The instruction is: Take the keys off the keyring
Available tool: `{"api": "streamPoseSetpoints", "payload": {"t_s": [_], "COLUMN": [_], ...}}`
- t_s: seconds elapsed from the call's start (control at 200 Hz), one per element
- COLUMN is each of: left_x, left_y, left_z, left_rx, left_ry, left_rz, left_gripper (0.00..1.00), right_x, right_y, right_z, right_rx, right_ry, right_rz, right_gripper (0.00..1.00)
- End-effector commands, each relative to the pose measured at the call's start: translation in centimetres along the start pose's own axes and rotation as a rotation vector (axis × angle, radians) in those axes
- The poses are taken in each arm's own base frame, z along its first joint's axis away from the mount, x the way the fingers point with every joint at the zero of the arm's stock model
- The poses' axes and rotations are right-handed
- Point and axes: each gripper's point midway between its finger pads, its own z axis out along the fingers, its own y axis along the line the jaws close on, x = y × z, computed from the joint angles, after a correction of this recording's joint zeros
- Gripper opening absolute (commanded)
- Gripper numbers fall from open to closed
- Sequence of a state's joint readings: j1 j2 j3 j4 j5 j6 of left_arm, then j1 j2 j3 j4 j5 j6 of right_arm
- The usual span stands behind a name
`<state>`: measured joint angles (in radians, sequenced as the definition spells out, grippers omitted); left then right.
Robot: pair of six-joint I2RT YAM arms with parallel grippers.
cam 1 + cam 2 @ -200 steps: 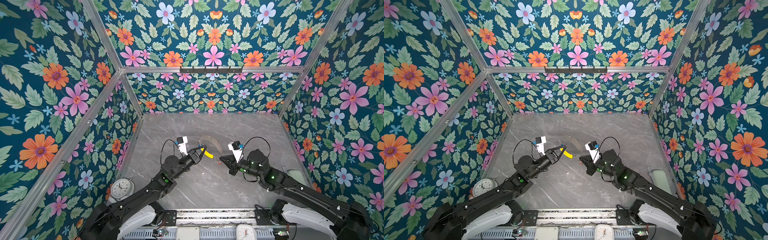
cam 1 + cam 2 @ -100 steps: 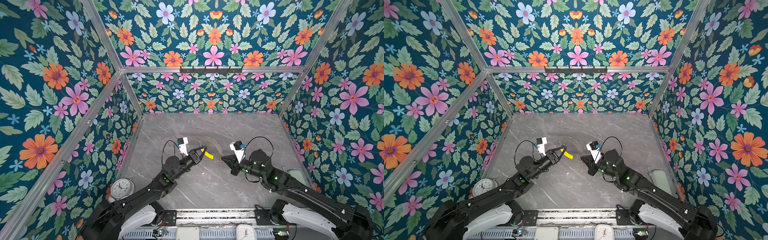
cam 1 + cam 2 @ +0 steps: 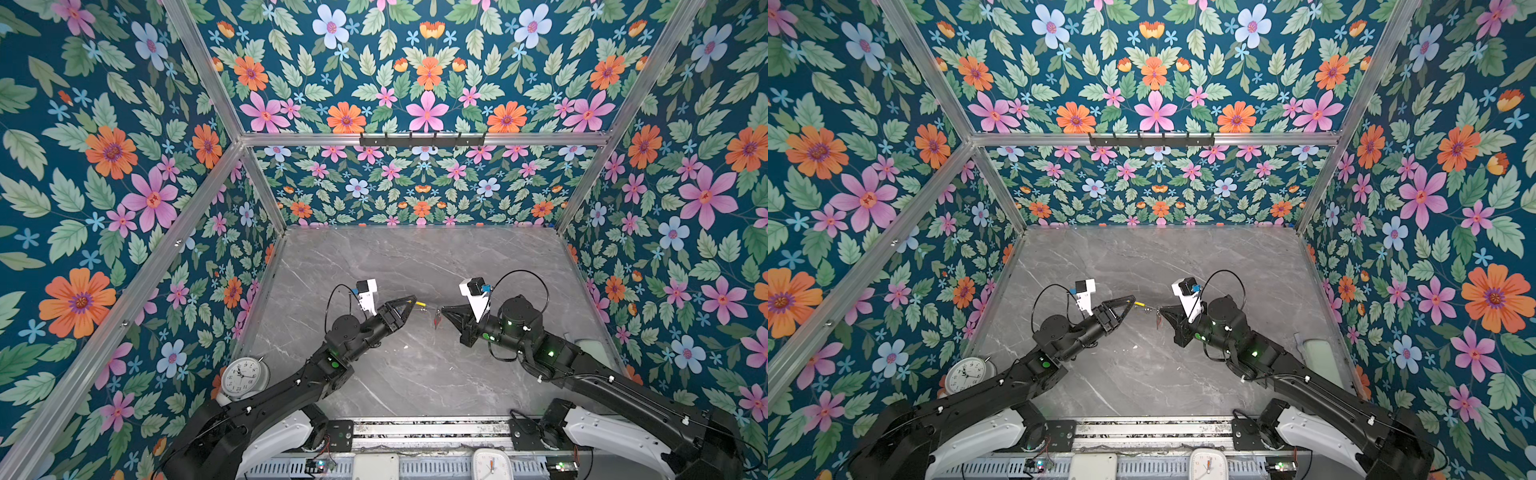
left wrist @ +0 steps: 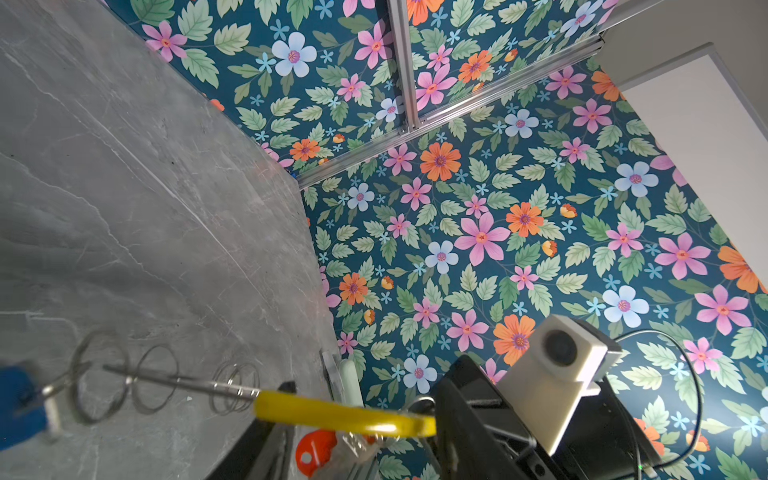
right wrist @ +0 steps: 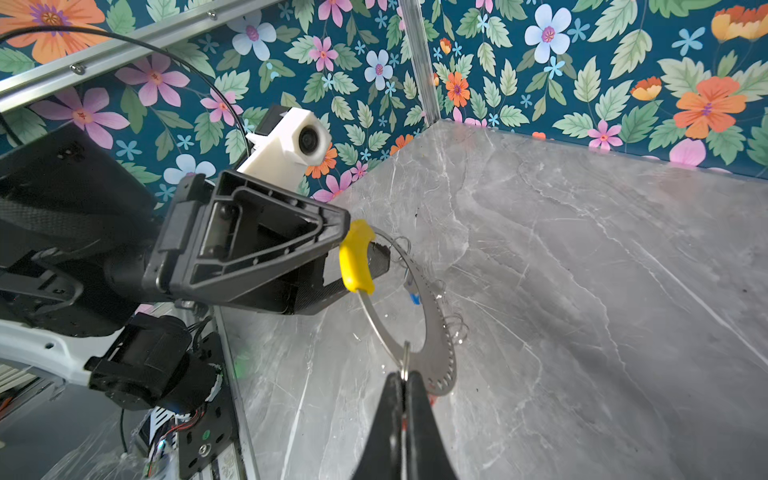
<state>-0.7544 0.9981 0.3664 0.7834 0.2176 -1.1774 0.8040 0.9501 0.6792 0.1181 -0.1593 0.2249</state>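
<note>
The keyring (image 5: 436,332) is a thin silver hoop with a yellow sleeve (image 5: 356,257), held above the table between the two arms. My left gripper (image 3: 411,305) (image 4: 365,411) is open, and the sleeve (image 4: 345,413) crosses the gap between its fingers. My right gripper (image 5: 402,376) (image 3: 444,311) is shut on a small split ring (image 5: 405,353) threaded on the hoop. The red-tagged key (image 4: 313,451) (image 3: 436,320) hangs under it. The blue-tagged key (image 4: 20,399) (image 5: 413,297) hangs further round the hoop, blurred. In both top views the sleeve (image 3: 1142,304) shows between the two grippers.
A round alarm clock (image 3: 243,374) stands by the left wall beside my left arm. A pale green object (image 3: 1316,357) lies by the right wall. A white box (image 3: 374,465) and a second clock (image 3: 492,463) sit on the front rail. A black hook rail (image 3: 422,139) is high on the back wall.
My left gripper's jaws have opened off the yellow sleeve. The right gripper has stayed shut on the small ring, and the hoop now looks edge-on from above.
</note>
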Motion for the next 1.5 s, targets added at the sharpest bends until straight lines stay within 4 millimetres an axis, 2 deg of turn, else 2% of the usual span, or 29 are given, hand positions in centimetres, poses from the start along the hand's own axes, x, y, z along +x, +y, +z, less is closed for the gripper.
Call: {"api": "streamPoseSetpoints", "payload": {"t_s": [0.0,0.14,0.335,0.445,0.625,0.76,0.855,0.93,0.985,1.135,1.275,1.495], "left_x": [0.3,0.8,1.9,2.6,1.8,0.5,-0.4,-0.4,-0.3,1.6,3.1,4.1], "left_y": [0.5,1.5,2.1,2.0,1.2,-1.0,-1.5,-2.7,-3.3,-5.3,-7.1,-8.8], "left_z": [-0.4,-1.0,-1.5,-1.5,-1.9,-2.3,-2.5,-2.4,-2.1,-0.7,-0.8,-2.0], "left_rx": [-0.017,-0.05,-0.068,-0.057,-0.08,-0.054,-0.055,-0.005,-0.001,0.08,0.218,0.337], "left_ry": [0.004,0.021,0.075,0.116,0.102,0.067,0.023,0.021,0.049,0.195,0.259,0.282], "left_rz": [0.013,0.022,0.037,0.04,0.134,0.307,0.37,0.417,0.437,0.514,0.531,0.571], "left_gripper": [0.6,0.61,0.47,0.46,0.56,0.61,0.63,0.64,0.69,0.5,0.37,0.35], "right_x": [-1.7,-2.1,-2.5,-2.5,-2.5,-2.7,-2.5,-2.4,-2.4,-2.7,-2.9,-3.4], "right_y": [-0.6,-1.2,-1.2,-0.7,0.6,1.7,2.9,3.5,3.9,4.7,5.2,5.8], "right_z": [0.1,0.3,0.5,0.8,0.7,-0.2,-0.6,-0.8,-0.9,-1.4,-1.8,-2.7], "right_rx": [0.049,0.083,0.081,0.026,-0.14,-0.278,-0.356,-0.398,-0.42,-0.472,-0.496,-0.523], "right_ry": [-0.052,-0.058,-0.051,-0.017,0.048,0.085,0.115,0.131,0.134,0.117,0.107,0.081], "right_rz": [-0.036,-0.046,-0.073,-0.073,-0.04,-0.016,-0.026,-0.018,-0.013,-0.003,0.005,0.013], "right_gripper": [0.0,0.0,0.0,0.0,0.0,0.0,0.0,0.0,0.0,0.0,0.0,0.0]}}
